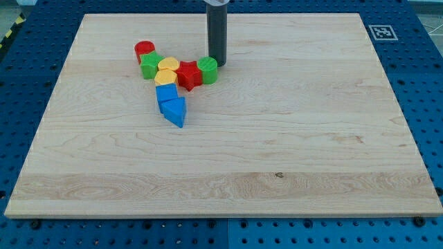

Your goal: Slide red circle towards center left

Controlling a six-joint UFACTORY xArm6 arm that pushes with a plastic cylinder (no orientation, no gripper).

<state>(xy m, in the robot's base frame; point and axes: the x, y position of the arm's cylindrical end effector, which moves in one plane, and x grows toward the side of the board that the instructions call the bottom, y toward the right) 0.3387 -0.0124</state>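
Eight blocks clustered upper left; red circle (145, 50) at cluster's top-left end, touching green block (151, 66). My tip (217, 63) beside green cylinder (207, 70), far end. No pincer; rod only.

Rod standing upright, descending from the view's top edge; my tip (217, 64) resting at table height in the upper middle of the view.

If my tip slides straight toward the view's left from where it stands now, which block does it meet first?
Probably the green cylinder block: my tip stands right beside it, at its upper right. Depth is unclear, so it may pass just behind it toward the red circle block.
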